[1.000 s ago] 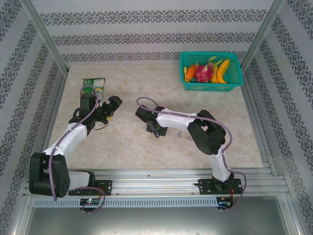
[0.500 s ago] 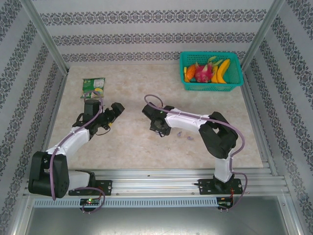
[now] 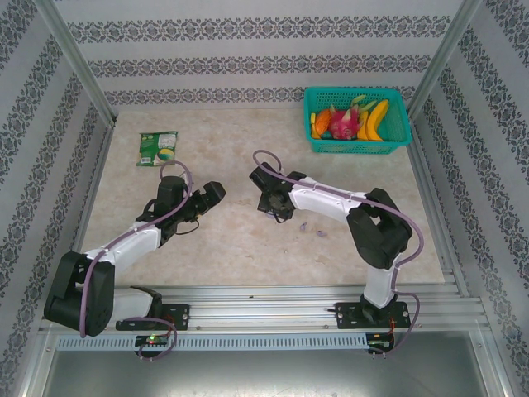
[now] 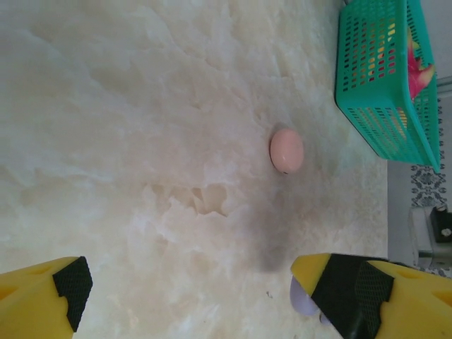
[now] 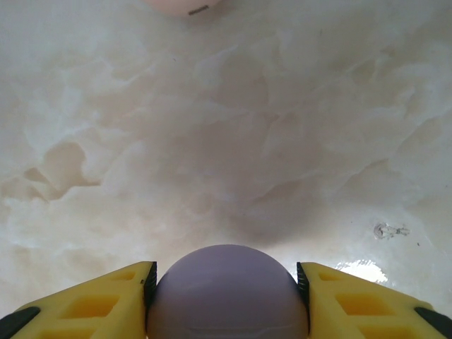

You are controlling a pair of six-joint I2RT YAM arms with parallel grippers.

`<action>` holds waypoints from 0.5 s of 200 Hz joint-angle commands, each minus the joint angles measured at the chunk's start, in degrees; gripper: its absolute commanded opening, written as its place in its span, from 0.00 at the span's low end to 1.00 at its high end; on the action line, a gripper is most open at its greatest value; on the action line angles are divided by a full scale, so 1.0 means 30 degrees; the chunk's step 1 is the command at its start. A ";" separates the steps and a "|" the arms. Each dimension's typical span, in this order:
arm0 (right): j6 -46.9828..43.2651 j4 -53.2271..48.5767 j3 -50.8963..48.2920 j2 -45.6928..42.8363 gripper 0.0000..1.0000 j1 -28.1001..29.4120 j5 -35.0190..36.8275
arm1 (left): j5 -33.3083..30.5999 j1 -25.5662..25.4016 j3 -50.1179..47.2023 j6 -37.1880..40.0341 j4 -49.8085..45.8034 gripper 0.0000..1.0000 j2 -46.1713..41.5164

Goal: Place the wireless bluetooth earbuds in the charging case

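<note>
My right gripper (image 5: 226,279) is clamping the purple case (image 5: 227,311) — my left gripper (image 4: 191,293) is hanging wide open, empty, the pink case (image 4: 286,150) lying ahead. Two purple earbuds (image 3: 304,225) are lying on the table (image 3: 240,244) beside my right arm (image 3: 331,200).

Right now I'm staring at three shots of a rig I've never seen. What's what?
Two robot arms are bolted at the near edge of a table, and each ends in a two-finger gripper with yellow fingers. The wide picture comes from a fixed camera above and behind them. The two close-ups come from cameras on the wrists. On the table lie a teal basket of fruit, a green packet, a pink round case and tiny purple bits, probably earbuds. The left gripper is open and holds nothing. The right gripper is closed on a purple round case.
</note>
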 commanded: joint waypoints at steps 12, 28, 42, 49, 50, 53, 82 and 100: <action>-0.1252 -0.0617 -0.0485 0.1037 0.47 -0.0133 0.0668 | -0.0921 -0.0286 0.0367 0.0448 0.0512 0.98 0.0083; -0.1317 -0.0703 -0.0625 0.1340 0.47 -0.0123 0.0833 | -0.0967 -0.0290 0.0569 0.0453 0.0537 0.98 0.0250; -0.1268 -0.0709 -0.0763 0.1510 0.47 -0.0118 0.0845 | -0.0889 -0.0293 0.0762 0.0477 0.0543 0.98 0.0443; -0.1226 -0.0708 -0.0858 0.1556 0.47 -0.0084 0.0866 | -0.0848 -0.0299 0.0856 0.0508 0.0565 0.98 0.0515; -0.1225 -0.0708 -0.0863 0.1570 0.47 -0.0094 0.0896 | -0.0846 -0.0307 0.0880 0.0507 0.0568 0.98 0.0547; -0.1199 -0.0708 -0.0893 0.1584 0.48 -0.0077 0.0914 | -0.0830 -0.0310 0.0919 0.0507 0.0570 0.98 0.0575; -0.0910 -0.0792 -0.1131 0.1585 0.55 0.0127 0.1014 | -0.0763 -0.0316 0.1085 0.0431 0.0888 0.98 0.0868; -0.0672 -0.0940 -0.1175 0.1511 0.60 0.0338 0.1139 | -0.0696 -0.0353 0.1191 0.0393 0.1079 0.98 0.1058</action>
